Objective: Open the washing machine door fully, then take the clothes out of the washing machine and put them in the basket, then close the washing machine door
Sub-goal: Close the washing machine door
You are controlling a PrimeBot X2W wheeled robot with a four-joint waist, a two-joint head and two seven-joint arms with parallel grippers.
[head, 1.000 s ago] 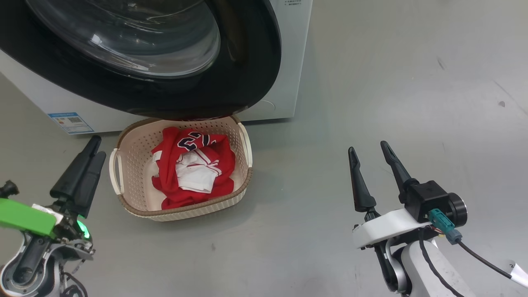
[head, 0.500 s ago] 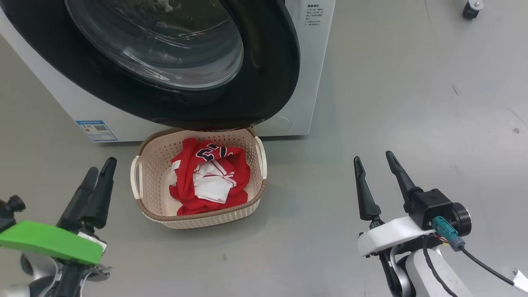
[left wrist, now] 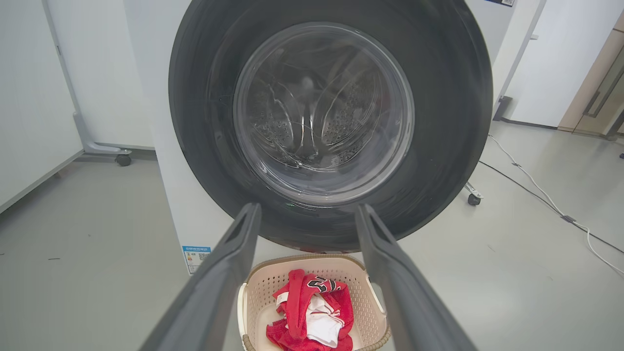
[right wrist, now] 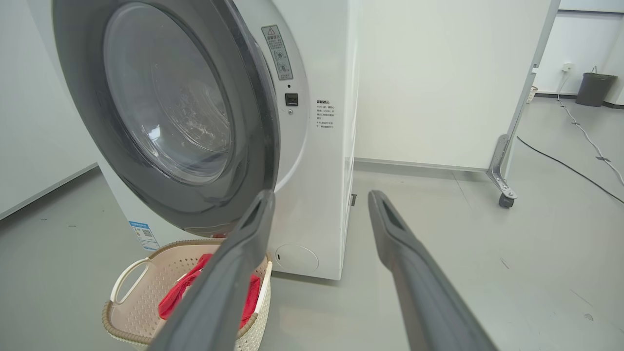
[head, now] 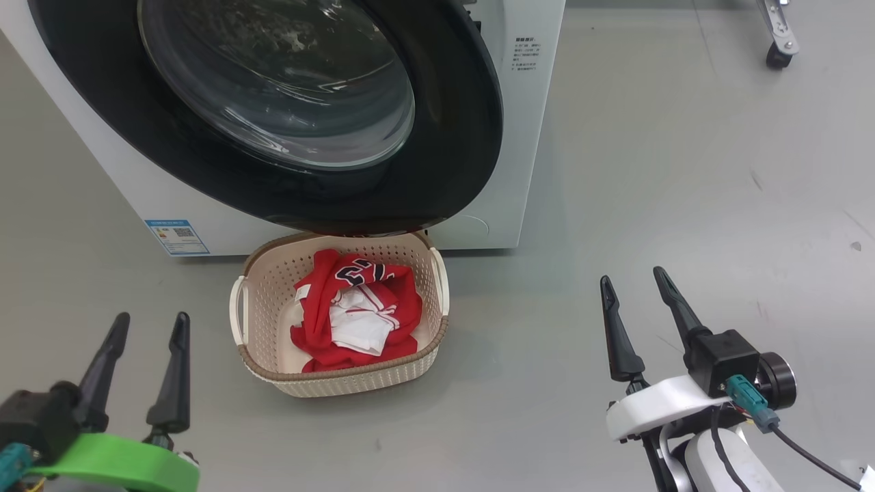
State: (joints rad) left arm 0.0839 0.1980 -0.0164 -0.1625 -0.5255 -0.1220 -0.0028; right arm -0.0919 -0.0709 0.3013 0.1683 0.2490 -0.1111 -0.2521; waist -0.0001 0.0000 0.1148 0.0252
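Left fingers (head: 173,372) now farther from basket (head: 355,383)

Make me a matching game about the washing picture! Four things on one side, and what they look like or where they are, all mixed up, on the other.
Things:
1. washing machine door
2. clothes
3. basket
4. right gripper

Descriptions:
A. red and white, lying in the basket
B. open, holding nothing
C. shiny black ring around clear glass
D. cream, full of little holes

Pairs: 1-C, 2-A, 3-D, 4-B
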